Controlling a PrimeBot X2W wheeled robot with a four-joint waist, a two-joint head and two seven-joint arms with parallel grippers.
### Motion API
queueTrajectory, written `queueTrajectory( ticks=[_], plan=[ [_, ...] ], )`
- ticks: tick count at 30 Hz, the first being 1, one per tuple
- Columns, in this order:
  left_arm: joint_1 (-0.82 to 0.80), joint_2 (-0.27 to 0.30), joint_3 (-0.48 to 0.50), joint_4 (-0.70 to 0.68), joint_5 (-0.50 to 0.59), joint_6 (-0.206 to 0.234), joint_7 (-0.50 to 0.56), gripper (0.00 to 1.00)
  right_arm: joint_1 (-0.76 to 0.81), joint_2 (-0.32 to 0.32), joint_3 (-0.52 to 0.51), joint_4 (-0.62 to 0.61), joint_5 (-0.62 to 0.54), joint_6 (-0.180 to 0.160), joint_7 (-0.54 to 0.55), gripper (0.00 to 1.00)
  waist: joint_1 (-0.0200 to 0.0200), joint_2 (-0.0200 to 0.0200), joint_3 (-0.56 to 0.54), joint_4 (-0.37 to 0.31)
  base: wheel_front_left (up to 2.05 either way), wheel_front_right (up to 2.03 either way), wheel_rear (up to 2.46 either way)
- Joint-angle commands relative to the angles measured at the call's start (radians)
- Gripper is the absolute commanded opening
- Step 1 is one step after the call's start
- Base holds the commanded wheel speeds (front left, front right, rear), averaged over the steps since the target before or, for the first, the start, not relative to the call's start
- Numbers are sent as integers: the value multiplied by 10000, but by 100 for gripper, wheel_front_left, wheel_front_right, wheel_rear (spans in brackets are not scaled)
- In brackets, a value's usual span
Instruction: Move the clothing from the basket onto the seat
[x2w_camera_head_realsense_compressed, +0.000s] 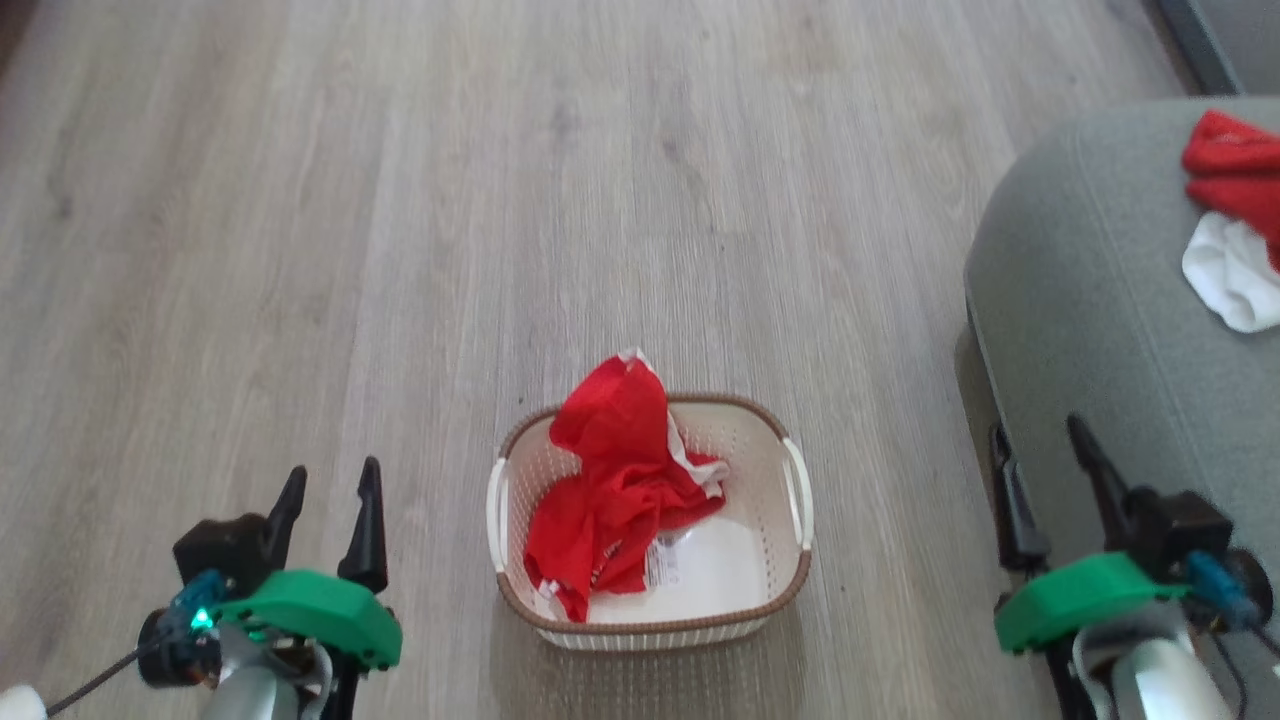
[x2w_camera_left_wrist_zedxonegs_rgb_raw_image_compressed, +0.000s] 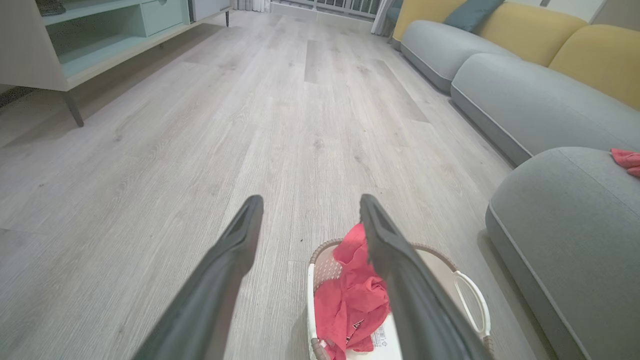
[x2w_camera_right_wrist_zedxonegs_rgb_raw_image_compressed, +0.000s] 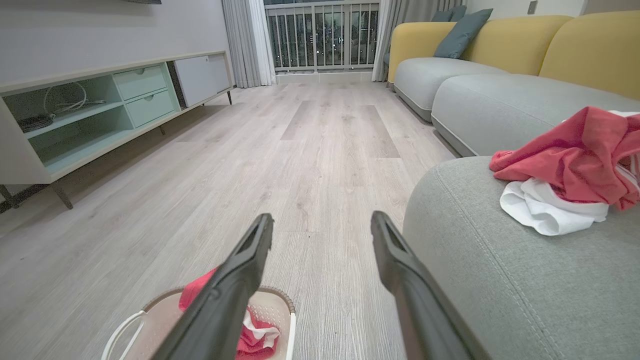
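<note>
Where the head view looks down on the wooden floor (x2w_camera_head_realsense_compressed: 400, 200), the basket (x2w_camera_head_realsense_compressed: 660, 632) stands between the two arms. A red garment (x2w_camera_head_realsense_compressed: 620, 480) is heaped in its left half and rises over the far rim. The left gripper (x2w_camera_head_realsense_compressed: 334, 468) hovers left of the basket and the right gripper (x2w_camera_head_realsense_compressed: 1036, 426) near the seat (x2w_camera_head_realsense_compressed: 1080, 280). Both are spread wide and hold nothing. A second garment (x2w_camera_head_realsense_compressed: 1235, 200), red and white, lies on the seat. In the left wrist view, the wide-apart fingers frame the basket and the floor beyond. In the right wrist view, the open fingers point along the floor between basket and seat, with the second garment crumpled on the seat at right.
</note>
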Motion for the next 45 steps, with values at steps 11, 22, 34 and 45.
queueTrajectory(
  ticks=[11, 22, 34, 45],
  plan=[
    [-79, -313, 1097, -330, 615, -476, -97, 100, 76, 63, 192, -14, -460, -2, -25, 100, 2, -1, -345, 99, 0, 0, 0],
    [-102, -418, 1330, -265, 782, -664, -97, 100, 0, -22, 132, 81, -568, -2, -25, 100, 2, -1, -319, 100, 0, 0, 0],
    [-96, -423, 1250, -241, 716, -650, -97, 100, -72, -86, 78, 104, -539, -2, -25, 100, 2, -1, -276, 86, 0, 0, 0],
    [-211, -424, 1101, -360, 650, -596, -97, 100, -230, -163, 9, -59, -556, -2, -25, 100, 2, -1, 89, -40, 0, 0, 0]
  ],
)
